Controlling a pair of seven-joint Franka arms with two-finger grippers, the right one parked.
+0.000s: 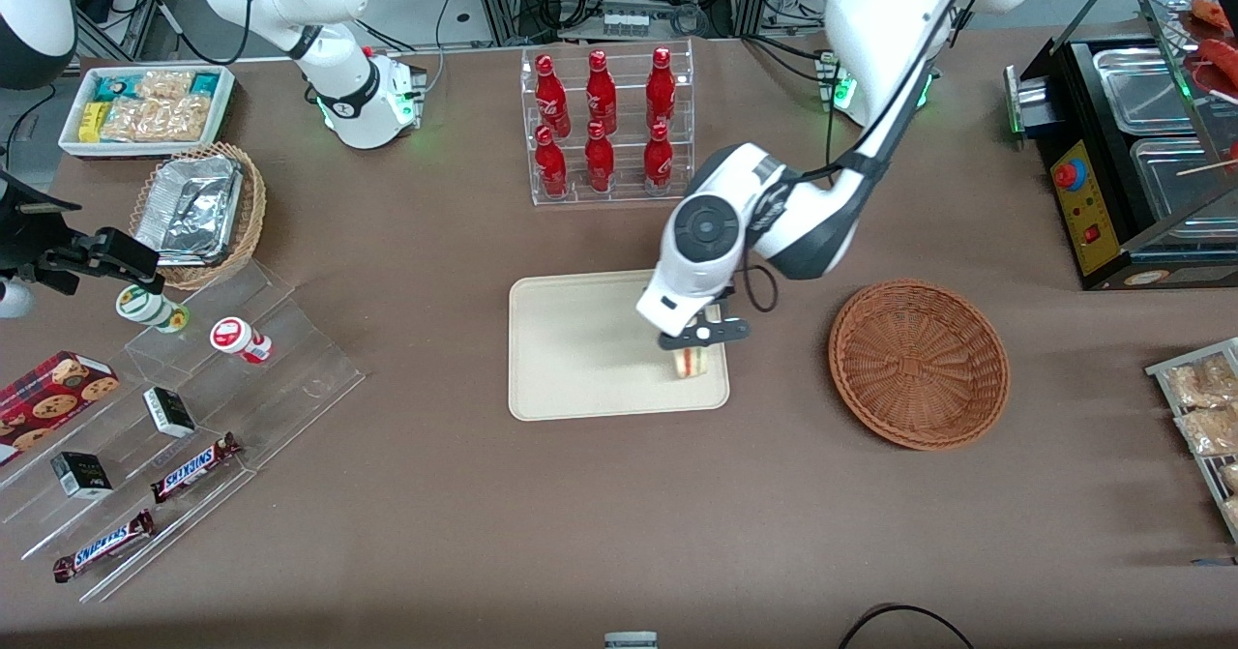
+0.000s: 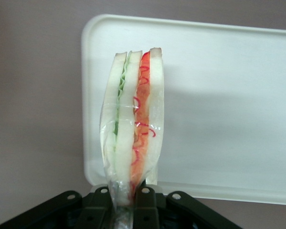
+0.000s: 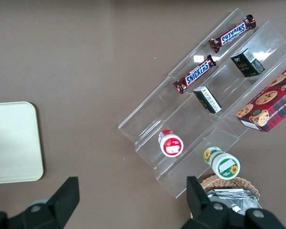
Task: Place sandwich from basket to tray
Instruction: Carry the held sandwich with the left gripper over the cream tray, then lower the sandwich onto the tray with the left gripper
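The gripper hangs over the tray, at the corner nearest the basket and toward the front camera, and its fingers are pressed in on the wrapped sandwich, pinching it by one narrow end. In the left wrist view the sandwich stands out from the gripper with its cut edge showing pale bread, a green layer and a red layer under clear film, and the tray lies under it on the brown table. From the front view I cannot tell whether the sandwich touches the tray or hangs just above it. The basket sits on the table beside the tray toward the working arm's end, with nothing in it. A clear rack of red bottles stands farther from the front camera than the tray.
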